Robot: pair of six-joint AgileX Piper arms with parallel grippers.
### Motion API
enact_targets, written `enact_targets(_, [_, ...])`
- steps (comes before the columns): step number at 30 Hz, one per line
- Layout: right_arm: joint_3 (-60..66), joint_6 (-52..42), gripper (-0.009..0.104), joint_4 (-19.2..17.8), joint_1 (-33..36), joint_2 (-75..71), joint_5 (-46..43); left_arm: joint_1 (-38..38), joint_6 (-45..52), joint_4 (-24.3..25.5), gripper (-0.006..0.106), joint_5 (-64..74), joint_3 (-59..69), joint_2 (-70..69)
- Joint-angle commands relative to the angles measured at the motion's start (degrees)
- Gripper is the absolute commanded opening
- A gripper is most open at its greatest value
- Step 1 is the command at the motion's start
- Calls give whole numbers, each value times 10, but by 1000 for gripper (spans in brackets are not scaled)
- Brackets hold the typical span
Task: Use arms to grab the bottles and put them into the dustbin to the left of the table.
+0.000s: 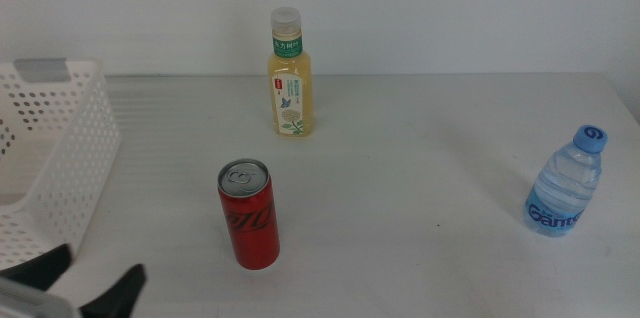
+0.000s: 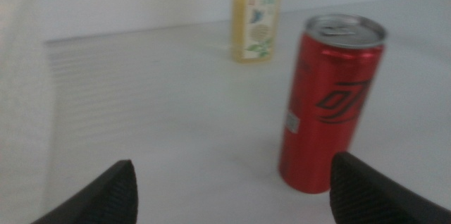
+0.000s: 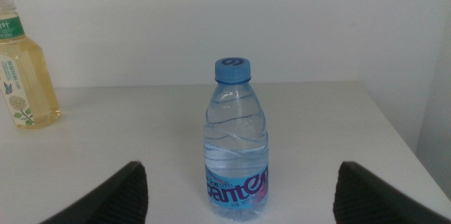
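Note:
A red soda can [image 1: 249, 215] stands upright near the table's front middle. My left gripper [image 1: 90, 280] shows at the bottom left edge, open, a short way left of the can; the left wrist view has the can [image 2: 330, 102] just inside the right jaw. The yellow-drink bottle [image 1: 289, 76] stands at the back centre. At the right side stands the small water bottle [image 1: 566, 183], blue-capped. The right wrist view looks straight at the water bottle [image 3: 237, 150], which sits between my open right gripper [image 3: 238, 197] jaws but farther out. The right arm is out of the middle view.
The white perforated dustbin [image 1: 62, 148] sits at the table's left side, right behind my left gripper. The table's right edge [image 1: 625, 108] runs close past the water bottle. A white wall backs the table.

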Motion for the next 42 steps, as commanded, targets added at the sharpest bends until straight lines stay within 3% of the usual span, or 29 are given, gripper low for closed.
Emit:
enact_targets(1, [-4,-5,76,-2,-3,-16,-44,-33,-6,1,89,-99,2,53])
enact_targets(13, [-4,-5,76,-2,-3,-16,-44,-152,-8,4,89,-266,2,231])
enact_targets(42, [-4,-5,76,-2,-3,-16,-44,-155,-48,3,89,-358,2,267])
